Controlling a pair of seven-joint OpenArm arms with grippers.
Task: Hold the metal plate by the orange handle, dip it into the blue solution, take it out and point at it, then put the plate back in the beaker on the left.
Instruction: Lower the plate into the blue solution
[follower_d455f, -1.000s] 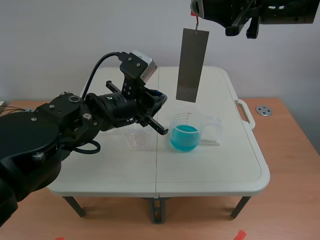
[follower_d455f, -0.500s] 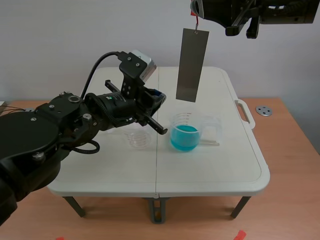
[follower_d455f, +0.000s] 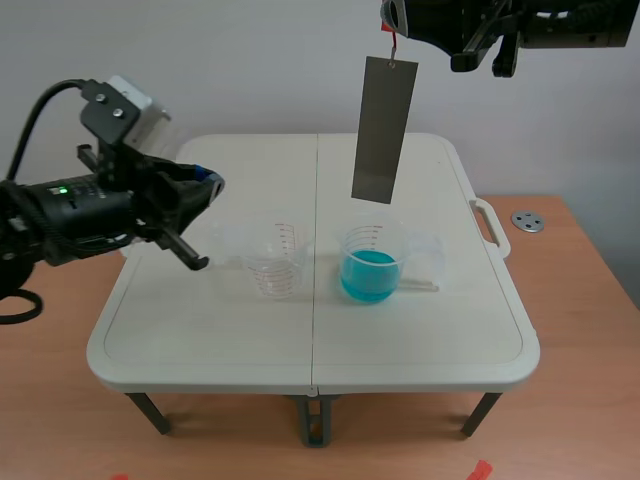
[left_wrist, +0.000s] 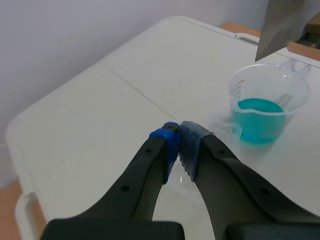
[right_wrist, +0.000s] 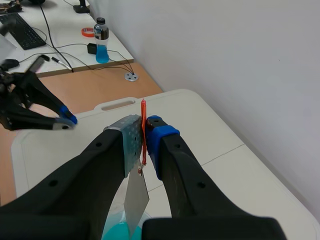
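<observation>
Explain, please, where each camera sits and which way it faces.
Scene view: between the arms, facing across the white table to the wall; left arm low, right arm high.
Left wrist view: on the left arm, looking down past its shut left gripper at the beaker of blue solution.
Right wrist view: on the raised right arm, looking down past the right gripper, shut on the orange handle of the metal plate.
Shared: both wrist views show the blue solution and the plate.
</observation>
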